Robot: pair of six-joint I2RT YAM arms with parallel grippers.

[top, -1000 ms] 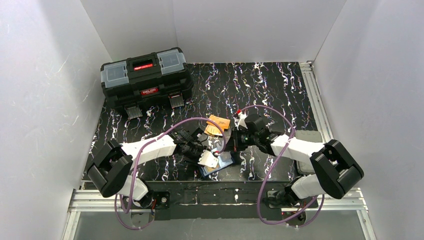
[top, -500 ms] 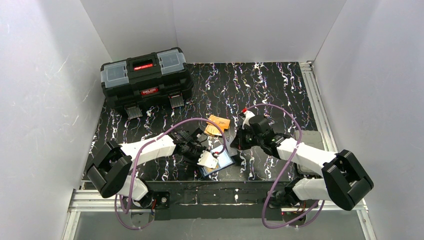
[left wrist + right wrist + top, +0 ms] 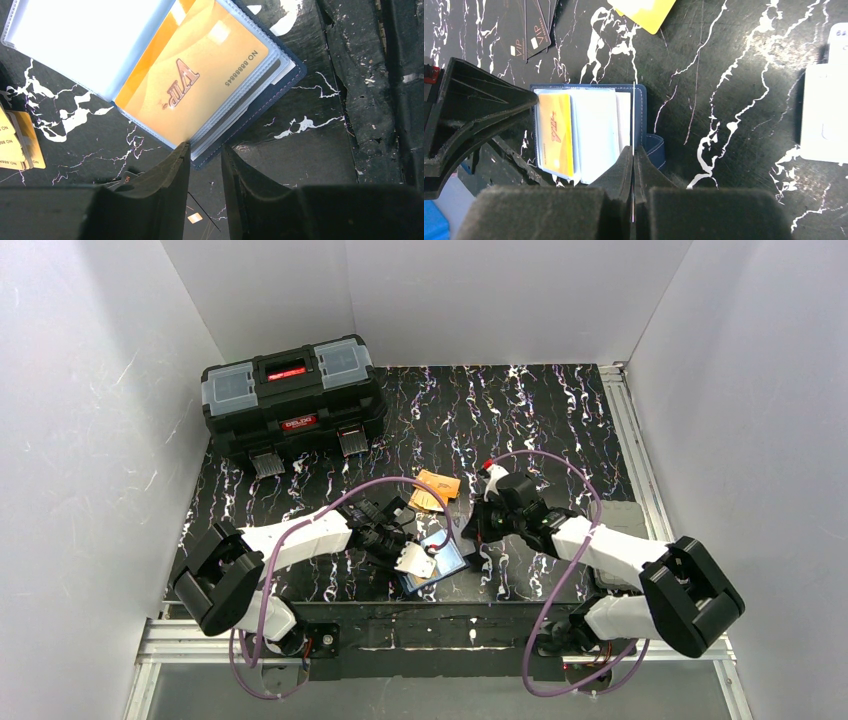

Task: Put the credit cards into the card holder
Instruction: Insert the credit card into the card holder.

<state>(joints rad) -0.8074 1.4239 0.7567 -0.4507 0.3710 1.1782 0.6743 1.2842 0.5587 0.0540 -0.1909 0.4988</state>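
The card holder (image 3: 591, 131) lies open on the table, navy outside and light blue inside, with one orange credit card (image 3: 192, 85) in a clear pocket. My right gripper (image 3: 633, 150) is shut on a thin card (image 3: 632, 112) seen edge-on, upright over the holder's right half. My left gripper (image 3: 205, 149) stands partly open at the holder's (image 3: 260, 95) near corner, its left fingertip (image 3: 182, 150) touching the pocket edge. Loose orange cards (image 3: 436, 490) lie just beyond the holder (image 3: 440, 560).
A black toolbox (image 3: 292, 395) stands at the back left. Dark VIP cards (image 3: 531, 30) and a yellow card (image 3: 644, 10) lie beyond the holder. A flat white piece (image 3: 824, 120) lies to its right. White walls enclose the table.
The right arm has swung its elbow outward and its gripper has drawn slightly back, uncovering more of the holder. The left gripper has stayed at the holder.
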